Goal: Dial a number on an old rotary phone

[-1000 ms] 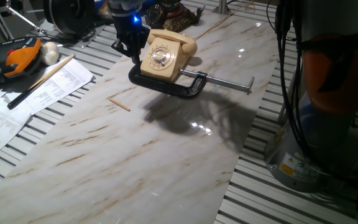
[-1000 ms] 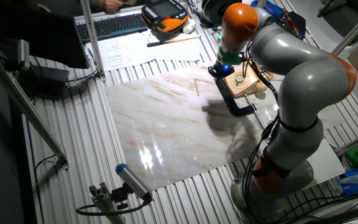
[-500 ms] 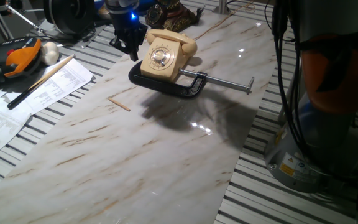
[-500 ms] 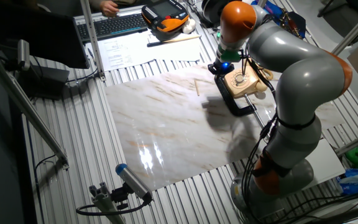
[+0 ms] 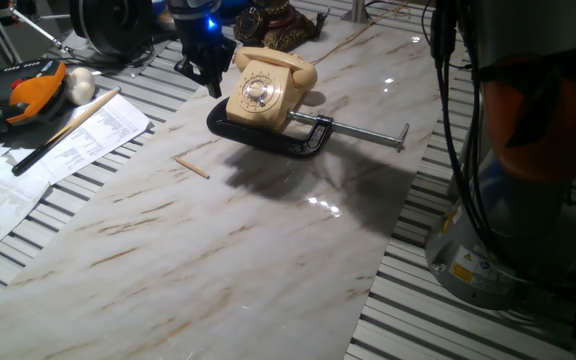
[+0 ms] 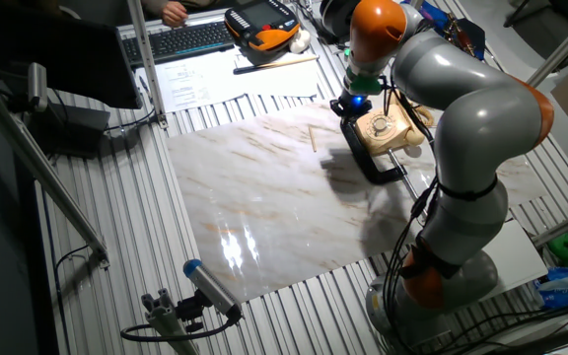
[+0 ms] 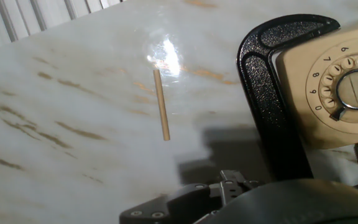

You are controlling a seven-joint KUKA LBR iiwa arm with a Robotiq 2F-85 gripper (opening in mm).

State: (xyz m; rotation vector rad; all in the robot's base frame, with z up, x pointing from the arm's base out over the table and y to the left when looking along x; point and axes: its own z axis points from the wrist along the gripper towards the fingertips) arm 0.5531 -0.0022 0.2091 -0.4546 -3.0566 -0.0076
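We take this for the approach step: nothing yet touches the dial, and the finger holes wait for a fingertip.

Starting at the left of one fixed view, papers (image 5: pixel 43 150) and a long pale rod (image 5: pixel 68 128) lie on the slatted part of the desk (image 5: pixel 168 250), with an orange-and-black device (image 5: pixel 30 88) beyond them at the far left. Nearer the middle, a small wooden stick (image 5: pixel 192 166) rests alone on the marble, well apart from the phone.

Next comes the gripper (image 5: pixel 206 72), a dark block under a blue light, hanging just beside the left flank of the old rotary phone (image 5: pixel 265 88). The jaws are shut, though every view shows them only as a dark mass, and the hand view catches just the black housing at its lower edge. They hold nothing that we can see.

The phone sits toward the far middle of the marble, pinned by a black C-clamp (image 5: pixel 268 135) whose silver screw bar (image 5: pixel 368 133) runs off to the right. Its dial (image 7: pixel 353 87) faces up and toward us.

The arm (image 6: pixel 461 108) rises from its base at the near right, arches over the slab and points the wrist down beside the phone. We judge the next move calls for opening the jaws while the gripper stays beside the phone.
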